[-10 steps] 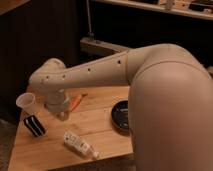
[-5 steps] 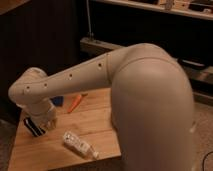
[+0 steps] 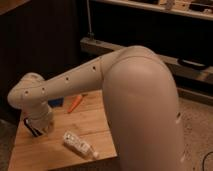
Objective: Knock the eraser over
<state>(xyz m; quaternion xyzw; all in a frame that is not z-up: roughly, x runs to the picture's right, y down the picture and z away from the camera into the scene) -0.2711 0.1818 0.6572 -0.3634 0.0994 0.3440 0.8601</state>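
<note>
My arm reaches from the right across the wooden table [image 3: 95, 125] to its left end. The wrist bends down there, and the gripper [image 3: 42, 128] sits well above the table, mostly hidden under the wrist. It is shut with nothing seen in it. The eraser [image 3: 30, 126], a black block with white stripes, peeks out to the left of the gripper, well below it. I cannot tell whether the eraser stands upright or leans.
A flat blue pad [image 3: 56, 102] and an orange stick-shaped object [image 3: 75, 103] lie just behind the wrist. A white bottle-like object [image 3: 80, 145] lies on its side near the table's front edge. Dark shelving stands behind the table.
The arm has swung left and down toward the table's left end. Its wrist now covers the white cup, and the gripper has moved near the eraser, still high above the table.
</note>
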